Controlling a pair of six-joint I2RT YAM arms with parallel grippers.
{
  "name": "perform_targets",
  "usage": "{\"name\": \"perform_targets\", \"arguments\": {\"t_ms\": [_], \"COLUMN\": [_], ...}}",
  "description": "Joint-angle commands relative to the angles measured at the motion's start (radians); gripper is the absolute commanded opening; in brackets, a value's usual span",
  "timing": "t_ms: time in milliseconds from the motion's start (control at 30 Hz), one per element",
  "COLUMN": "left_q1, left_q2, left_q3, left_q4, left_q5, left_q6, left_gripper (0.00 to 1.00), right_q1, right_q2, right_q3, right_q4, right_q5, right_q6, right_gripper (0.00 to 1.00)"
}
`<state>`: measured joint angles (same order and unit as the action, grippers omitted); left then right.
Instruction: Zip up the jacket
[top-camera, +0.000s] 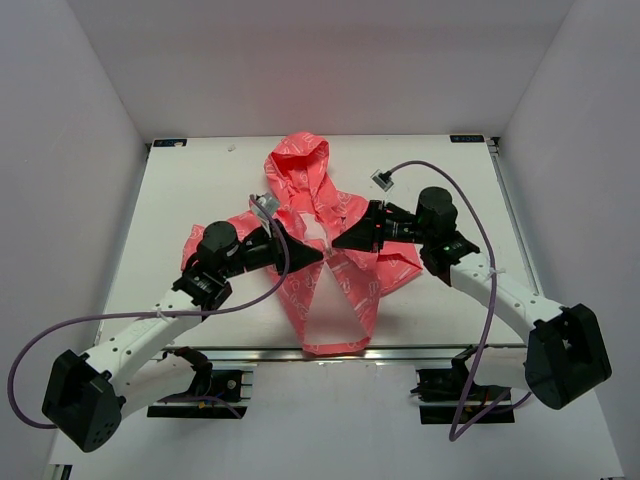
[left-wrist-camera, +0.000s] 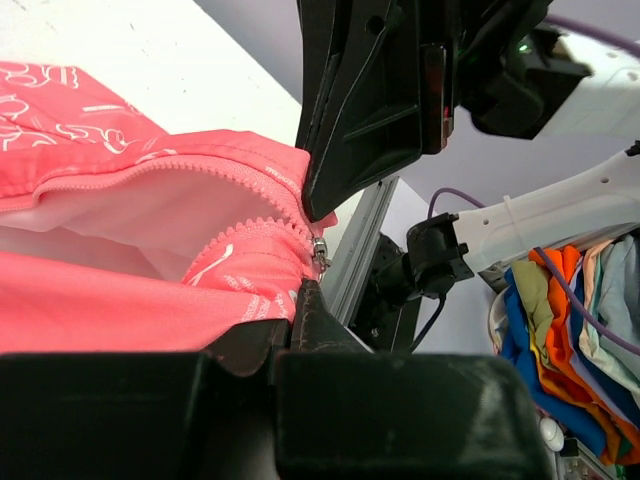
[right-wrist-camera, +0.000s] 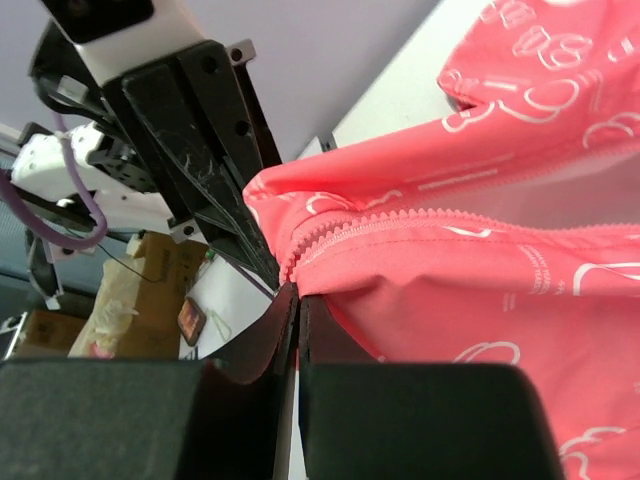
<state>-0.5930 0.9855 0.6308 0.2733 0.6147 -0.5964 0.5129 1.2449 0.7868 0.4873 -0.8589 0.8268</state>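
The jacket (top-camera: 305, 185) lies about midway between the left and right edges of the white table (top-camera: 200, 190). Its hood (top-camera: 302, 158) points to the far edge and its hem (top-camera: 330, 346) reaches about the metal rail across the table. The fabric is coral-pink with a white printed pattern.

The front is not closed. The two rows of zipper teeth (right-wrist-camera: 420, 215) stand apart and white lining (left-wrist-camera: 130, 215) shows between them.

The left gripper (top-camera: 308, 252) comes in from the left side. Its fingers are pressed together on the jacket's front edge, just below the metal zipper slider (left-wrist-camera: 320, 254).

The right gripper (top-camera: 345, 240) comes in from the right side. Its fingers are likewise pressed together, and they pinch pink fabric where the teeth rows converge. The two grippers face each other tip to tip, close together, at the middle of the garment.

The fabric between them is lifted off the table into a ridge. Below them the front panels spread apart toward the near edge.
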Motion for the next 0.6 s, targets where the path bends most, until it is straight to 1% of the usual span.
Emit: {"name": "perform_targets", "arguments": {"t_ms": [0,33,67,100,167,200,267,300,333,433,567], "left_q1": [-0.011,-0.011,-0.011,-0.011,-0.011,-0.011,-0.011,-0.011,-0.011,-0.011,-0.011], "left_q2": [-0.007,-0.007,-0.007,0.004,0.018,0.034,0.050,0.057,0.070,0.082,0.079], "left_q3": [-0.026,-0.029,-0.036,-0.045,-0.049,-0.055,-0.063,-0.066,-0.074,-0.074,-0.079], "left_q4": [-0.051,-0.039,-0.025,0.010,0.038,0.061,0.098,0.134,0.157,0.190,0.195], "left_q5": [0.051,0.036,0.025,0.016,0.008,-0.001,0.000,0.000,0.005,-0.003,-0.007], "left_q6": [-0.002,-0.031,-0.043,-0.055,-0.092,-0.108,-0.146,-0.160,-0.181,-0.198,-0.206], "left_gripper": [0.00,0.00,0.00,0.00,0.00,0.00,0.00,0.00,0.00,0.00,0.00], "right_q1": [-0.014,-0.014,-0.014,-0.014,-0.014,-0.014,-0.013,-0.013,-0.013,-0.013,-0.013], "right_q2": [-0.019,-0.018,-0.018,-0.018,-0.015,-0.018,-0.019,-0.028,-0.038,-0.090,-0.171], "right_q3": [0.095,0.094,0.077,0.066,0.036,0.028,0.014,0.011,0.006,-0.015,-0.012], "right_q4": [-0.139,-0.192,-0.206,-0.213,-0.208,-0.213,-0.246,-0.263,-0.272,-0.308,-0.432], "right_q5": [0.080,0.077,0.067,0.049,0.018,0.005,-0.008,-0.003,-0.003,0.040,0.128], "right_q6": [-0.115,-0.129,-0.140,-0.140,-0.138,-0.137,-0.147,-0.155,-0.178,-0.199,-0.264], "right_gripper": [0.00,0.00,0.03,0.16,0.25,0.37,0.50,0.71,0.88,0.89,0.89]}}
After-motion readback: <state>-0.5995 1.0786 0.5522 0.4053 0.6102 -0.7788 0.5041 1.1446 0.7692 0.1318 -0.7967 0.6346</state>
